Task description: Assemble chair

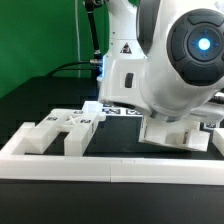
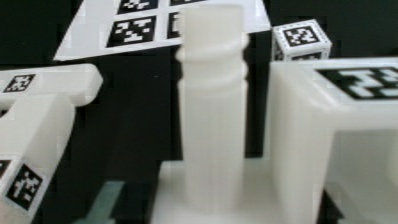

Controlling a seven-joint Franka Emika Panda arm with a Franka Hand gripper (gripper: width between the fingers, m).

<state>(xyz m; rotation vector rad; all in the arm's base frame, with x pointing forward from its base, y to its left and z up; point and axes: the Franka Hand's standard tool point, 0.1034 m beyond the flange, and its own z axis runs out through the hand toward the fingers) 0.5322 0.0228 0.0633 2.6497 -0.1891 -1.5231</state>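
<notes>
The chair is in loose chunky white pieces with black-and-white tags. In the wrist view a tall white post [image 2: 214, 90] rises from a wide white base [image 2: 240, 195] straight in front of my gripper [image 2: 222, 205]. One grey finger [image 2: 111, 196] shows beside the base with a dark gap between them, but the jaws are closed on it. A big tagged block [image 2: 347, 110] stands on one side and another tagged block [image 2: 45, 115] on the other. In the exterior view the arm hides the gripper above a white piece [image 1: 175, 135]. More pieces [image 1: 60, 132] lie at that view's left.
The long low white border rail [image 1: 110, 162] runs along the front of the table. The marker board [image 2: 151, 25] lies beyond the post, with a small tagged cube [image 2: 299, 38] next to it. A green backdrop stands behind.
</notes>
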